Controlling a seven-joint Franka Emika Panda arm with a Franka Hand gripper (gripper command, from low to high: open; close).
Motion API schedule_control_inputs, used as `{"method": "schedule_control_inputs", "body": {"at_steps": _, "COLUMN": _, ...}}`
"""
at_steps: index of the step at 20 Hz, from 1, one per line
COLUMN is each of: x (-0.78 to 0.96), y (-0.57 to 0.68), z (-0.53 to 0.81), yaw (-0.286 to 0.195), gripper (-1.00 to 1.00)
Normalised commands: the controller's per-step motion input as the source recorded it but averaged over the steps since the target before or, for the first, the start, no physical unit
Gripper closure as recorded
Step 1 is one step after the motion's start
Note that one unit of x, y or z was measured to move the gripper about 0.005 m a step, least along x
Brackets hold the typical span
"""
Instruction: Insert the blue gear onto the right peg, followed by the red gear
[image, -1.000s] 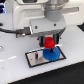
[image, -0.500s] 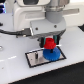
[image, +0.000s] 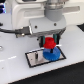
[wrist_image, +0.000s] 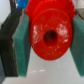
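Note:
The red gear is held between my gripper's green-padded fingers, just above the blue gear. In the wrist view the red gear fills the middle, its centre hole facing the camera. The blue gear lies flat on the grey plate with a black border, at the plate's end toward the exterior view's right. The right peg passes through the blue gear, its dark tip showing just below the red gear. One thin dark pin stands on the plate's bare part.
The plate sits on a white table. The white arm body hangs over the far part of the scene. A dark cable runs along the table at the exterior view's left.
The gripper with the red gear has stayed at about the same height above the blue gear on the plate.

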Motion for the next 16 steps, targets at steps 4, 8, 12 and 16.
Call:
{"method": "schedule_control_inputs", "body": {"at_steps": 4, "x": 0.34, "y": 0.15, "z": -0.02, "yaw": 0.0, "gripper": 1.0}}
{"method": "schedule_control_inputs", "body": {"at_steps": 8, "x": 0.33, "y": 0.03, "z": 0.06, "yaw": 0.0, "gripper": 1.0}}
{"method": "schedule_control_inputs", "body": {"at_steps": 12, "x": 0.76, "y": 0.12, "z": 0.4, "yaw": 0.0, "gripper": 1.0}}
{"method": "schedule_control_inputs", "body": {"at_steps": 16, "x": 0.59, "y": 0.09, "z": 0.25, "yaw": 0.0, "gripper": 1.0}}
